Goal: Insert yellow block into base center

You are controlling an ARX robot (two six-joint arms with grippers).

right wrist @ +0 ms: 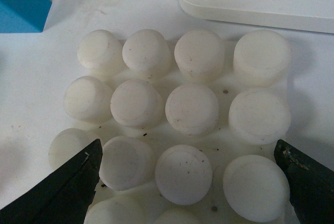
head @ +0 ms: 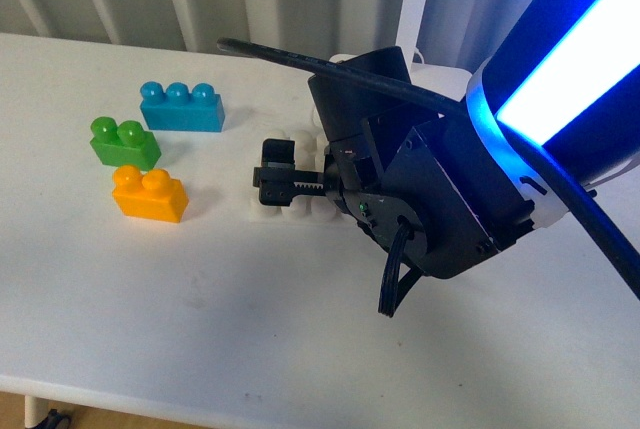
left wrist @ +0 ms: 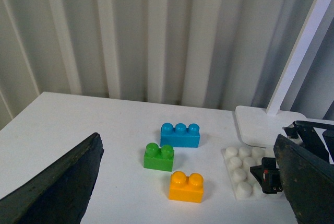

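The yellow block (head: 150, 193) lies on the white table, left of the base; it also shows in the left wrist view (left wrist: 187, 186). The white studded base (head: 276, 211) is mostly hidden under my right gripper (head: 272, 178), which hovers open and empty just above it. The right wrist view shows the base studs (right wrist: 191, 108) close up between the open fingers. The base also shows in the left wrist view (left wrist: 241, 173). My left gripper (left wrist: 190, 219) is open and empty, high above the table, out of the front view.
A green two-stud brick (head: 124, 142) and a blue three-stud brick (head: 181, 106) lie behind the yellow block. A white lamp foot (left wrist: 261, 125) with a pole stands behind the base. The right arm's cable (head: 395, 284) hangs over the table.
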